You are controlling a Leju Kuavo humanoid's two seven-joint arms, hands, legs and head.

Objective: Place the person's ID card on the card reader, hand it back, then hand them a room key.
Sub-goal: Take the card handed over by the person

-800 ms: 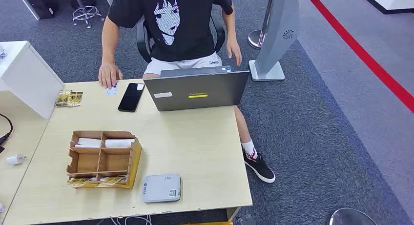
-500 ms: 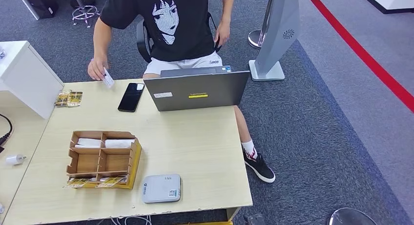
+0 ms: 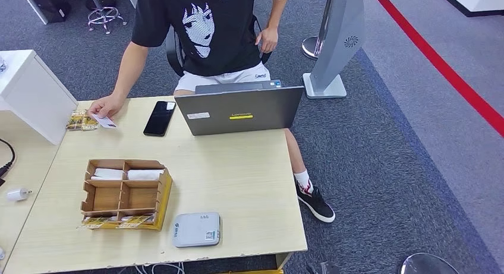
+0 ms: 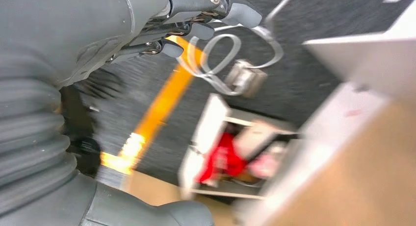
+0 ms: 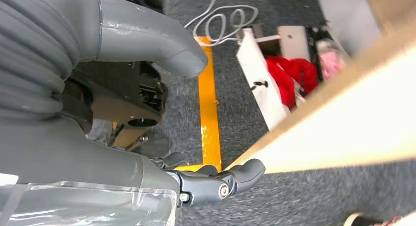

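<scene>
Since the earlier head view, the person's hand [image 3: 106, 104] brought the ID card [image 3: 104, 120] low over the tabletop [image 3: 238, 173], far from the card reader [image 3: 197, 229]. Left wrist view: your left hand [image 4: 191, 20] hung low, fingers loosely spread, holding nothing. Right wrist view: your right hand [image 5: 206, 179] likewise. You should have reached for the card's free edge.

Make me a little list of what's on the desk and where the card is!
card: white, in the person's hand, held low over the desk's far left corner
phone: black, flat on the desk, left of the laptop
laptop: grey, open toward the person
organizer: wooden, with compartments, white cards in the far ones
card reader: grey box at the near edge, nothing on it
left hand: below desk level, holding nothing, fingers apart
right hand: below desk level, holding nothing
</scene>
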